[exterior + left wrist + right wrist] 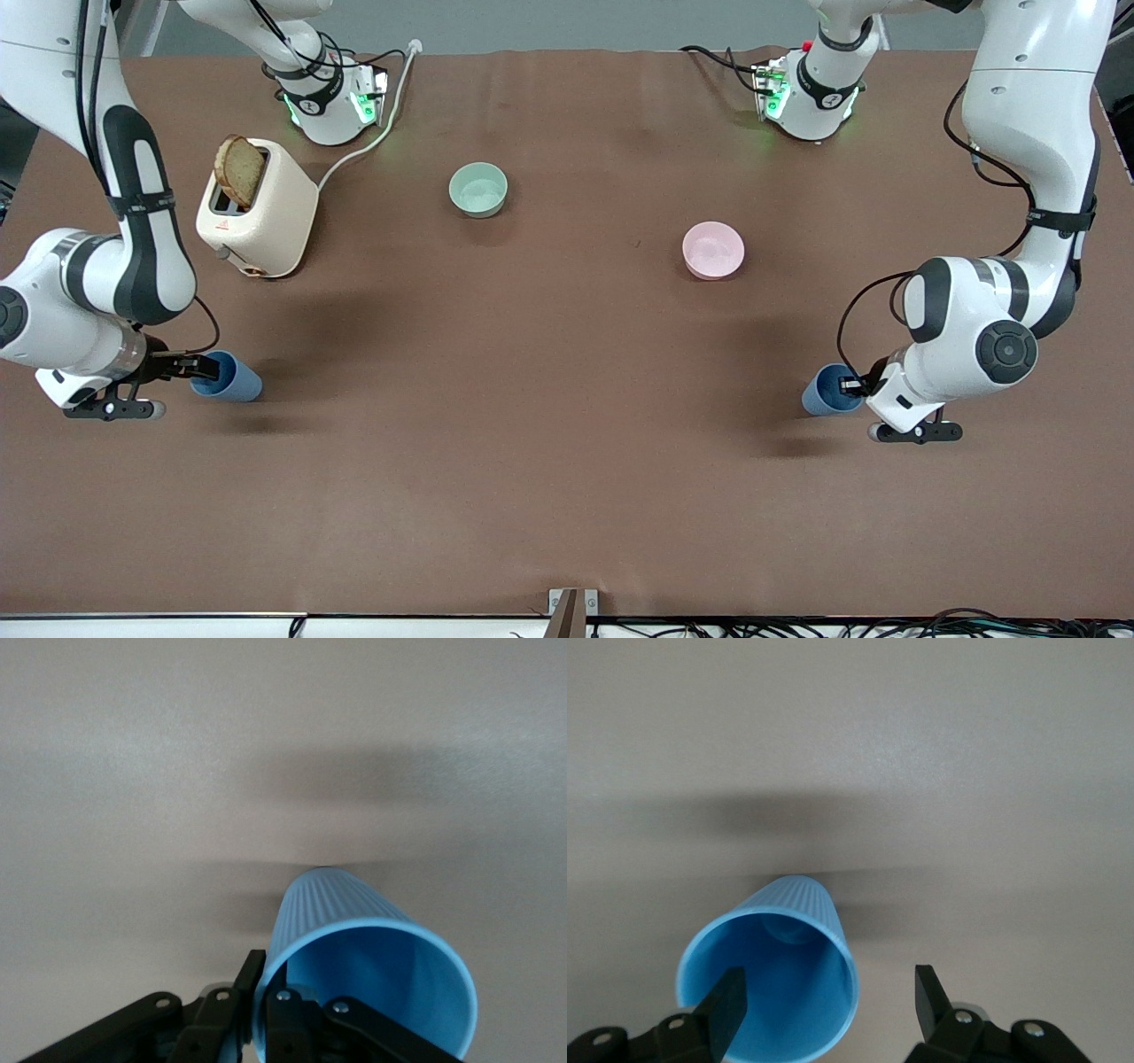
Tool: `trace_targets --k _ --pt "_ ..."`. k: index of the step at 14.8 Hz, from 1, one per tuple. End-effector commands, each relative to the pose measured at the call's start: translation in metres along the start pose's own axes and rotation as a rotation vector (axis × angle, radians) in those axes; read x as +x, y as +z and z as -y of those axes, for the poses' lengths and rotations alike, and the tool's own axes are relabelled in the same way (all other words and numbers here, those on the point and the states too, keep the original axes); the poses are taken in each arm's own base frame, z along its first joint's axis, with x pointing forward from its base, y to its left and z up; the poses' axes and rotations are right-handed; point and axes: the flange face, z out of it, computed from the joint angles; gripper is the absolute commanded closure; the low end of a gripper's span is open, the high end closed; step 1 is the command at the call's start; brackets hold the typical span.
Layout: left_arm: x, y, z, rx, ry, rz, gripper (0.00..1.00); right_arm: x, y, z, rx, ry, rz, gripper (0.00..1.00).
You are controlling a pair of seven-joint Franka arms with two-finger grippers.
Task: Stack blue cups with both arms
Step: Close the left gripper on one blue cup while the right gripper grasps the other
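Here both arms are at the grasping step, one blue cup apiece.
The left gripper [852, 386] pinches the rim of its ribbed, tapered cup [828, 391] at the left arm's end; the right gripper [190, 368] stands wide, one finger inside the other cup [230, 377], not yet closed. Next it must close, then both lift and meet. Farther off: smooth green bowl [478, 190], pink bowl [713, 250], cream toaster [257, 209].

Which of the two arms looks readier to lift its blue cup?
Left. The left gripper already pinches its blue cup's rim, while the right gripper is open, one finger inside the other blue cup.
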Motion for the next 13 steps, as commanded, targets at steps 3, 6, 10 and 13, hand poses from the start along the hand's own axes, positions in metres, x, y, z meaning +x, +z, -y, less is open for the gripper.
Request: trace_targets --k 3,6,10,13 --pt "0.002 -0.008 -0.002 0.015 0.023 -0.016 1.0 0.0 0.014 -0.005 0.006 0.006 0.01 0.26" --pt "0.002 -0.015 0.0 0.015 0.021 -0.024 1.0 0.0 0.017 -0.005 0.005 0.006 0.013 0.4" --pt "0.011 -0.042 -0.002 0.013 0.016 -0.074 1.0 0.0 0.02 -0.002 0.042 0.035 0.015 0.92" --pt "0.012 -0.083 -0.008 0.014 0.025 -0.11 1.0 0.0 0.018 0.001 0.055 0.042 0.016 0.97"
